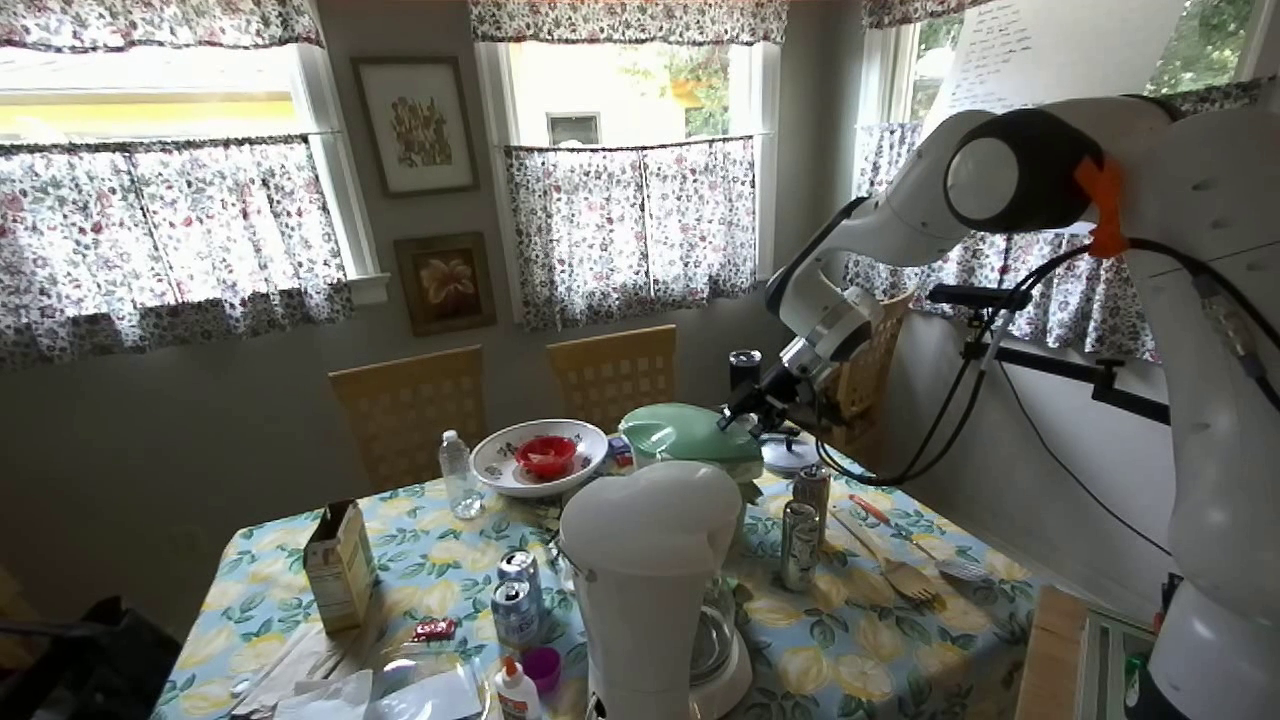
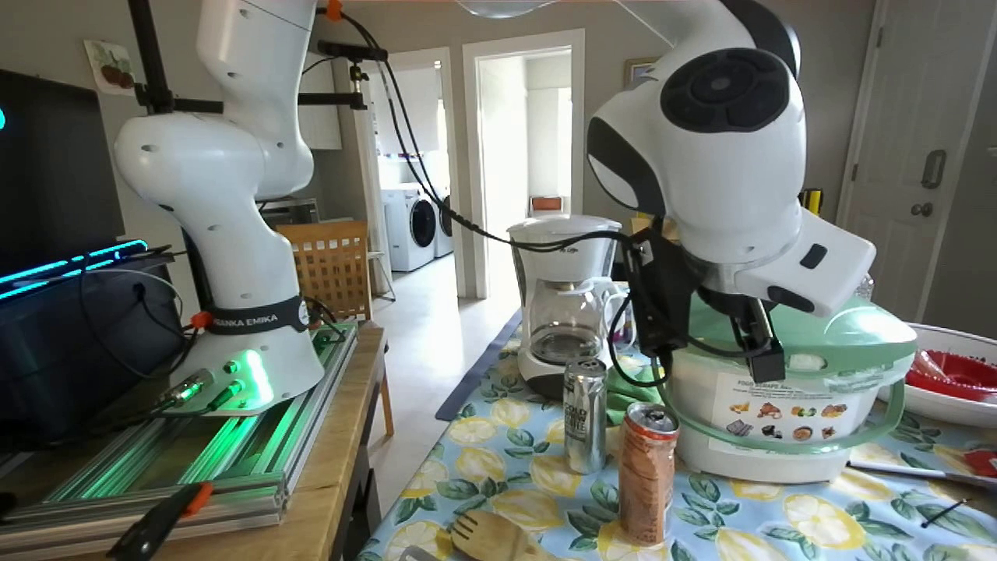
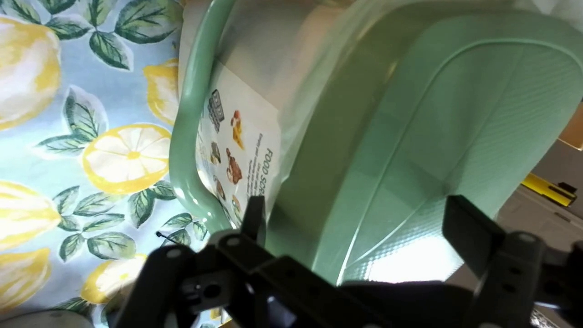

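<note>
The spread black gripper (image 3: 356,216) faces the green plastic lid (image 3: 437,118) (long axis toward the lemon-print table's (image 2: 473,460) robot-side edge).

Your white black-jointed robot arm (image 1: 983,182) arches outward, its black two-fingered claw (image 3: 355,214) slanting downward and spread wide.

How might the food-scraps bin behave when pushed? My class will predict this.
The bin would probably slide before tipping, as it looks wider than tall. Its glossy green lid may feel slippery. The green handle, hanging below the lid, could swing.
</note>
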Motion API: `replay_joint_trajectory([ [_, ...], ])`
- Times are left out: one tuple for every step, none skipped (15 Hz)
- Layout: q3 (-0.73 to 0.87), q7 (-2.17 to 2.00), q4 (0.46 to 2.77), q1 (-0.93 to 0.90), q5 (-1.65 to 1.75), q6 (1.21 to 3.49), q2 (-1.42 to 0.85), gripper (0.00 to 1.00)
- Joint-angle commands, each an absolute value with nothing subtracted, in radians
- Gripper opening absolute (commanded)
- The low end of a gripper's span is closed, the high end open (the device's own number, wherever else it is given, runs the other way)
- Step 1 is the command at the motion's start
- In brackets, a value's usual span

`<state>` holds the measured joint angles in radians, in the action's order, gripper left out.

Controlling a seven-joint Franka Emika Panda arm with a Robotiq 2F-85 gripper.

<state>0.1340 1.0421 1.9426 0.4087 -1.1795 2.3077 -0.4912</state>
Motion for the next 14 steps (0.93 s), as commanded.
replay_joint_trajectory([
  [0.136, 1.073, 1.901, 0.415, -1.253, 2.285, -0.519, 1.00],
  [0.135, 1.077, 1.897, 0.416, -1.273, 2.281, -0.521, 1.00],
  [0.137, 1.076, 1.893, 0.415, -1.283, 2.275, -0.523, 1.00],
  [0.139, 1.076, 1.892, 0.413, -1.290, 2.272, -0.526, 1.00],
  [0.142, 1.071, 1.890, 0.411, -1.291, 2.267, -0.530, 1.00],
  [0.145, 1.063, 1.891, 0.407, -1.284, 2.263, -0.532, 1.00],
  [0.149, 1.055, 1.891, 0.404, -1.272, 2.259, -0.534, 1.00],
  [0.150, 1.054, 1.891, 0.403, -1.270, 2.256, -0.535, 1.00],
  [0.153, 1.049, 1.891, 0.402, -1.261, 2.249, -0.535, 1.00],
  [0.156, 1.046, 1.892, 0.401, -1.254, 2.242, -0.533, 1.00],
  [0.160, 1.041, 1.892, 0.398, -1.246, 2.238, -0.532, 1.00],
  [0.162, 1.040, 1.891, 0.398, -1.243, 2.232, -0.534, 1.00],
  [0.164, 1.040, 1.889, 0.398, -1.245, 2.226, -0.536, 1.00],
  [0.164, 1.040, 1.885, 0.399, -1.247, 2.221, -0.541, 1.00],
])
